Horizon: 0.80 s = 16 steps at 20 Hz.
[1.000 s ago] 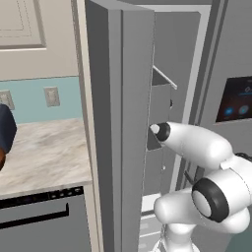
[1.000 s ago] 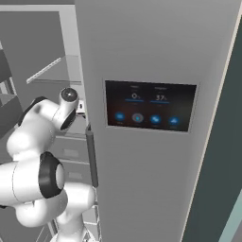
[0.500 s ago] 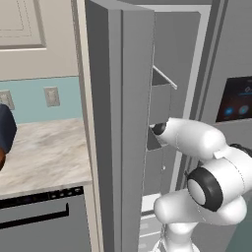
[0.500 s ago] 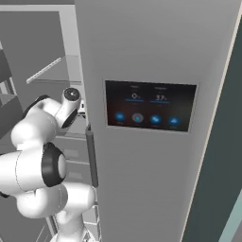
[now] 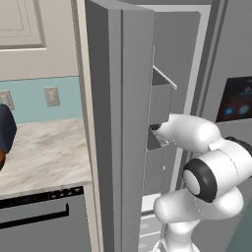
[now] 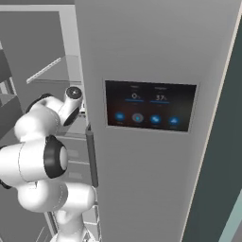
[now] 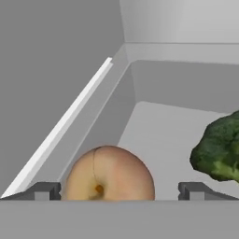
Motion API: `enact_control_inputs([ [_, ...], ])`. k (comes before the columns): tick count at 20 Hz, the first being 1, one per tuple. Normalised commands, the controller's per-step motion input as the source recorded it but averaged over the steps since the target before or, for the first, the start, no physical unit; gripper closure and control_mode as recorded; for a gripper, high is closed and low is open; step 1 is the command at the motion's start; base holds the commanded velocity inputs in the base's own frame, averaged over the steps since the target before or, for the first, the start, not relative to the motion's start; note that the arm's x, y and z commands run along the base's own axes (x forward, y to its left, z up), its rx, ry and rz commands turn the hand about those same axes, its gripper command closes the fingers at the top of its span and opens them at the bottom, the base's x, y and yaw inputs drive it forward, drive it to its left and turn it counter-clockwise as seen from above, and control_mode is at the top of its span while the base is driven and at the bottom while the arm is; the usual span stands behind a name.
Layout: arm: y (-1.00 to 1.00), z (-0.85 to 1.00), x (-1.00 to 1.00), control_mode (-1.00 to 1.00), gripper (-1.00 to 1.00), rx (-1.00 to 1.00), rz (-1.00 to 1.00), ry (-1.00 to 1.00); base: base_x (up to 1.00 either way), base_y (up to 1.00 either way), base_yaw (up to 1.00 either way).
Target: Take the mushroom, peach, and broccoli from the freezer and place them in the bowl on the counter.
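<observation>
From the left base view, the arm is reaching past the open door into the freezer (image 5: 162, 103), beside the counter (image 5: 44, 152). From the right, its elbow is sitting by the dispenser panel (image 6: 149, 106). Hand view: tool (image 7: 119, 191) spread wide, straddling the peach (image 7: 109, 175) on a freezer shelf, broccoli (image 7: 218, 151) nearby. The peach looks round, light and slippery; squeezing its widest middle seems safest.

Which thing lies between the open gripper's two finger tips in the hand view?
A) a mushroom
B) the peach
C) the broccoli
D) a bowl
B: the peach sits between the tips of the open gripper, while the broccoli lies off to the right.
</observation>
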Motion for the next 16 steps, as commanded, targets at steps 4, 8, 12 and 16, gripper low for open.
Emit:
enact_control_inputs([
  [4, 0.0, -0.12, 0.1, -1.0, -1.0, 0.0, 0.0, 0.04, 0.0, 0.0, 0.0],
  [8, 0.01, -0.19, 0.03, -1.0, -1.0, 0.0, 0.0, 0.03, 0.0, 0.0, 0.0],
  [12, 0.11, -0.25, 0.01, -1.0, -1.0, 0.0, 0.0, 0.01, 0.0, 0.0, 0.0],
  [16, 0.08, -0.26, 0.0, -1.0, 1.0, 0.0, 0.0, 0.01, 0.0, 0.0, 0.0],
])
